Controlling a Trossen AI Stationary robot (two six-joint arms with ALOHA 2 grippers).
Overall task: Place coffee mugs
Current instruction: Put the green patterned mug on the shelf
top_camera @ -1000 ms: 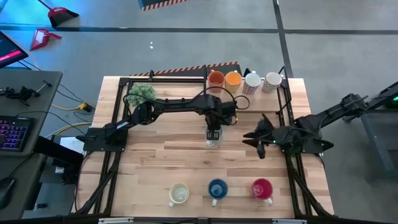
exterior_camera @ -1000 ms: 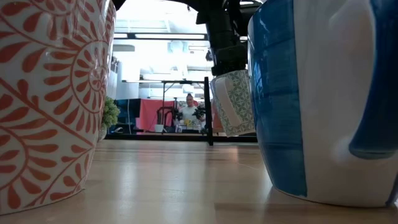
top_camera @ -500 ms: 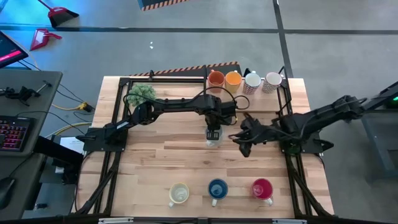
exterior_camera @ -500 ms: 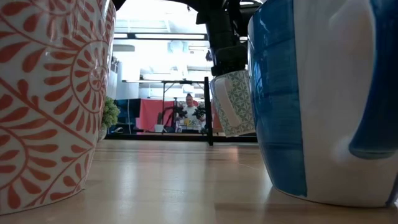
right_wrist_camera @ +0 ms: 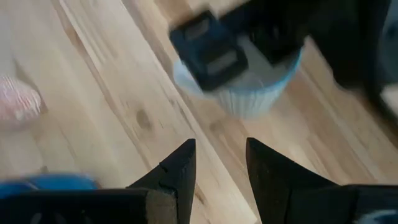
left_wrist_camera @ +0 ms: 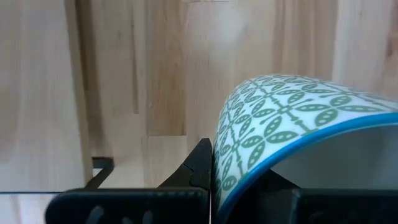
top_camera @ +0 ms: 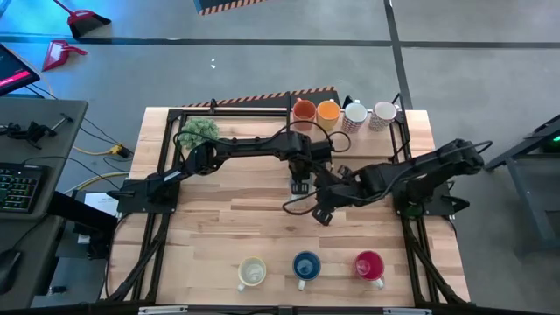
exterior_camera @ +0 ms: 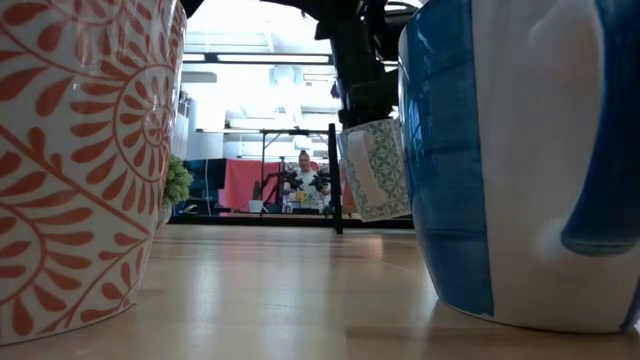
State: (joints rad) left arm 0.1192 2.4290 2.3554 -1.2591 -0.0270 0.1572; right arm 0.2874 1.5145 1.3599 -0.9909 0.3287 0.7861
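A green-patterned mug with a blue rim [exterior_camera: 378, 168] hangs over the middle of the table with my left gripper [top_camera: 300, 186] shut on it. My right gripper [top_camera: 320, 213] stands open just to its right and nearer, fingers slanting down toward the mug [right_wrist_camera: 245, 93], touching nothing. By the near edge a cream mug [top_camera: 252, 272], a blue mug [top_camera: 305, 265] and a red-pink mug [top_camera: 369, 264] stand on their bases. At the far edge stand two orange mugs [top_camera: 304, 110] [top_camera: 328, 110] and two white ones [top_camera: 354, 115] [top_camera: 383, 114]. My left gripper holds the mug by its wall at the blue rim [left_wrist_camera: 221, 194], one finger [left_wrist_camera: 200, 165] outside and the other inside the cup. The fingers come from above, pointing down. The mug hangs below them, tilted, its base [exterior_camera: 385, 212] clear of the table.
A small green plant [top_camera: 199, 131] stands at the far left inside the black frame [top_camera: 175, 112] that edges the table. Bare wood lies between the held mug and the near row. In the low view a red-patterned mug [exterior_camera: 70, 150] and the blue mug [exterior_camera: 520, 160] fill the foreground.
My right gripper has gone from the table's right side toward the held mug at the centre, keeping its height and tipping its fingers further down, still open. My left gripper and the mug have stayed in place.
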